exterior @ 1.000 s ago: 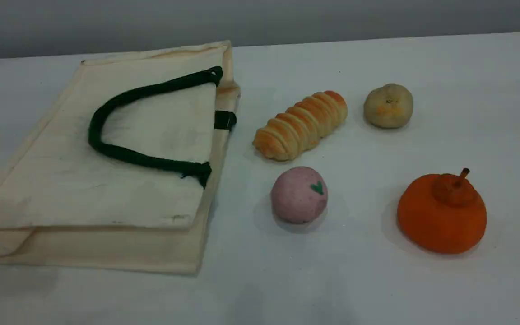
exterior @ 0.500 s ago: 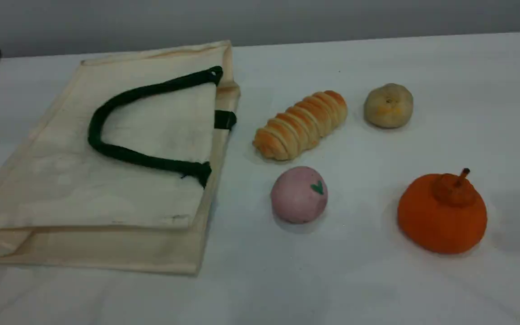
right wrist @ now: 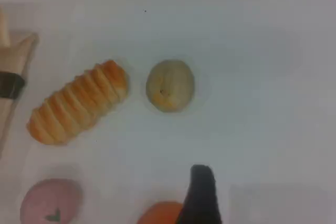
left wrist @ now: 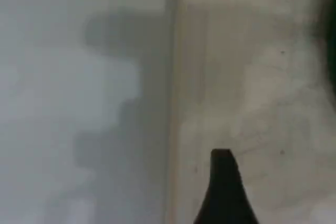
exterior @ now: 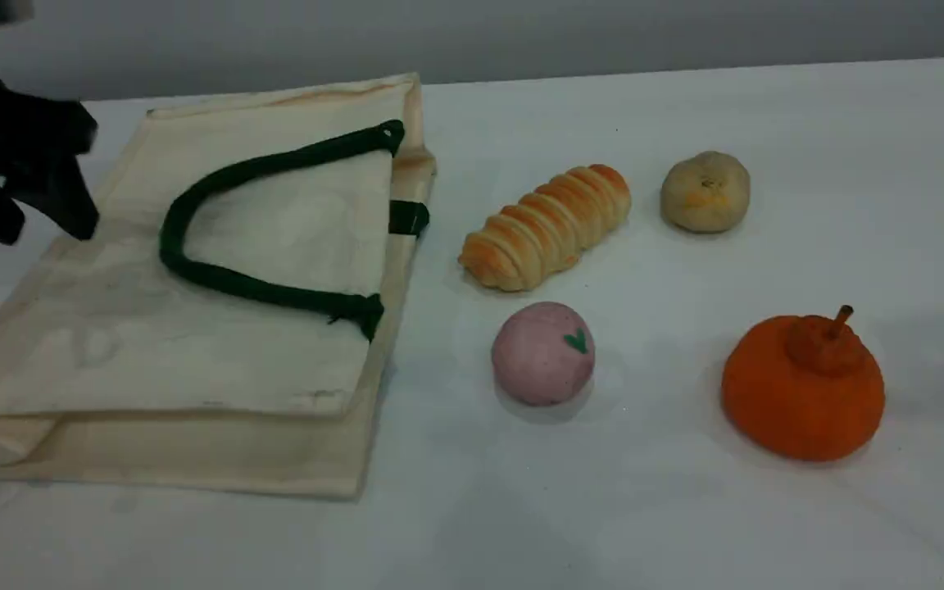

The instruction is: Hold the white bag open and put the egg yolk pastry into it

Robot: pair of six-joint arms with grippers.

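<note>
The white bag (exterior: 218, 352) lies flat on the left of the table, its dark green handle (exterior: 218, 283) looped on top. The egg yolk pastry (exterior: 704, 192) sits at the back right, well apart from the bag. My left gripper (exterior: 29, 225) hangs open and empty over the bag's far left edge. In the left wrist view its fingertip (left wrist: 226, 187) hovers above the bag's cloth (left wrist: 252, 77). My right gripper is outside the scene view. Its fingertip (right wrist: 200, 187) shows above the table, short of the pastry (right wrist: 170, 85), with nothing held.
A long golden ridged bread roll (exterior: 546, 228) lies between the bag and the pastry. A pink ball with a green mark (exterior: 543, 353) sits in front of the roll. An orange pumpkin-shaped toy (exterior: 802, 389) stands at the front right.
My left gripper has come into the scene view from the upper left and dropped toward the bag's far left edge. The food items and the bag have not moved.
</note>
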